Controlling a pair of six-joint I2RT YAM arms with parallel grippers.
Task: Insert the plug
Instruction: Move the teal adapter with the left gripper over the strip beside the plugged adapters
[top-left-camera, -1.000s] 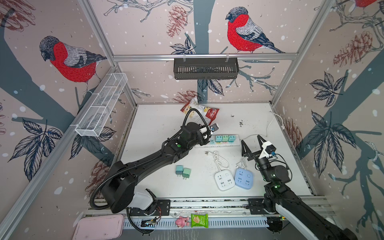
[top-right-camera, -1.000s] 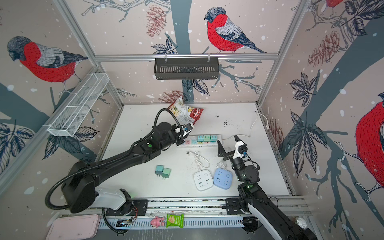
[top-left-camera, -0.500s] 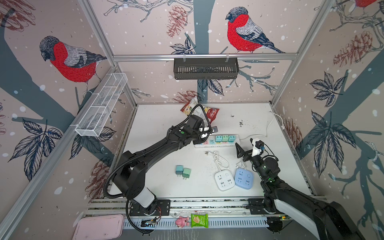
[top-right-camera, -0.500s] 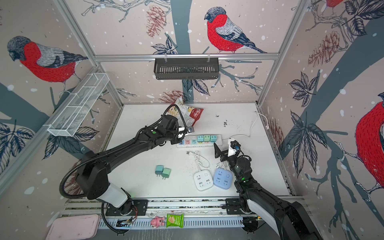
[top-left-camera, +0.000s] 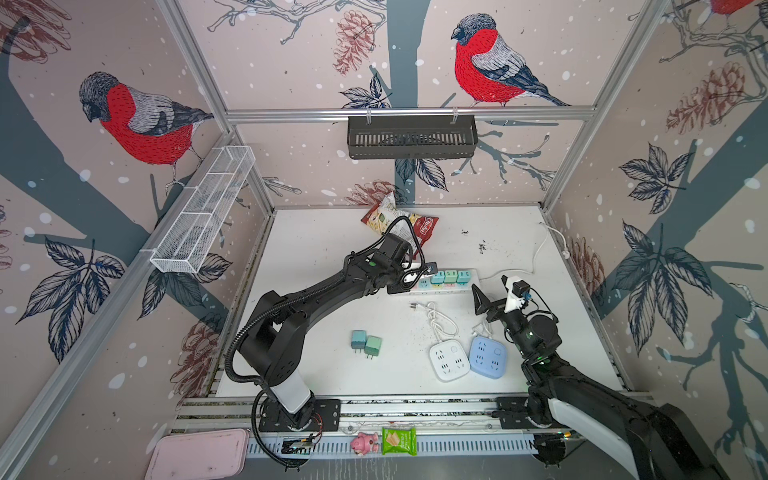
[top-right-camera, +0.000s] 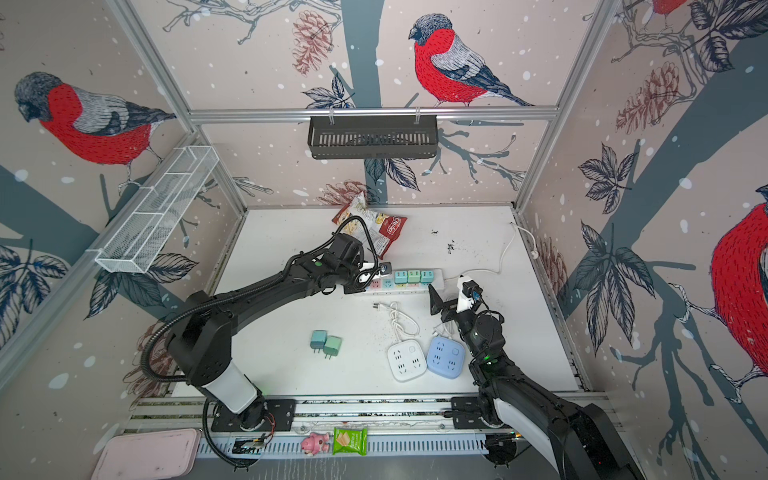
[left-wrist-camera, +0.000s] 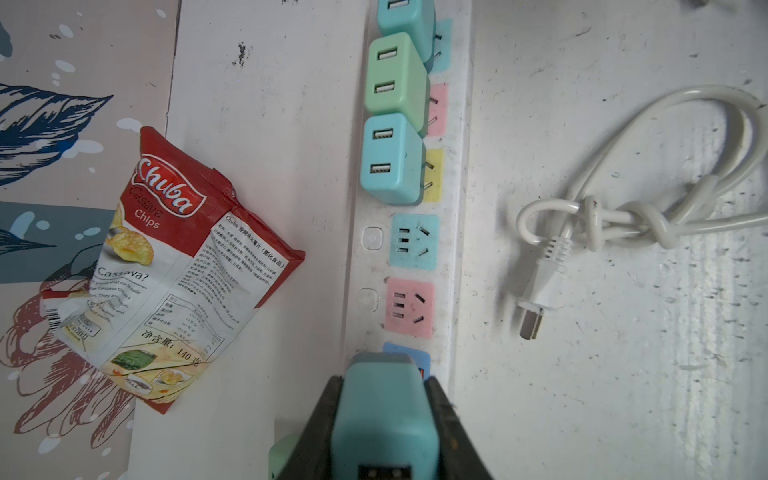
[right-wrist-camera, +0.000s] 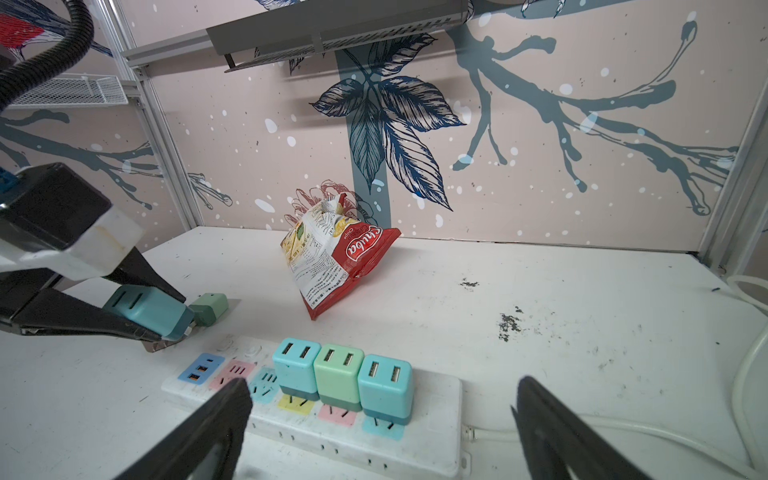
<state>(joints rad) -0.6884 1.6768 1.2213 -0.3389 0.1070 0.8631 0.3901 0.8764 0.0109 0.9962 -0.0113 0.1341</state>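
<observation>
Pinching a teal plug (left-wrist-camera: 384, 415), left gripper (top-left-camera: 430, 268) hovers mid-frame by the power strip's (top-left-camera: 440, 290) free left end; right gripper (top-left-camera: 490, 286), jaws spread, near its right end.

1. The plug (left-wrist-camera: 384, 419) is teal; the left gripper (left-wrist-camera: 384, 381) holding it is black.
2. The power strip (left-wrist-camera: 455, 257) is white, with socket faces in pale blue, pink, yellow, and seemingly darker blue under the plug.
3. The seated adapters (left-wrist-camera: 390, 160) are teal, green, teal.
4. The chips bag (left-wrist-camera: 178, 249) is red and white.
5. The wall (top-left-camera: 291, 62) is pink with red-breasted birds.
</observation>
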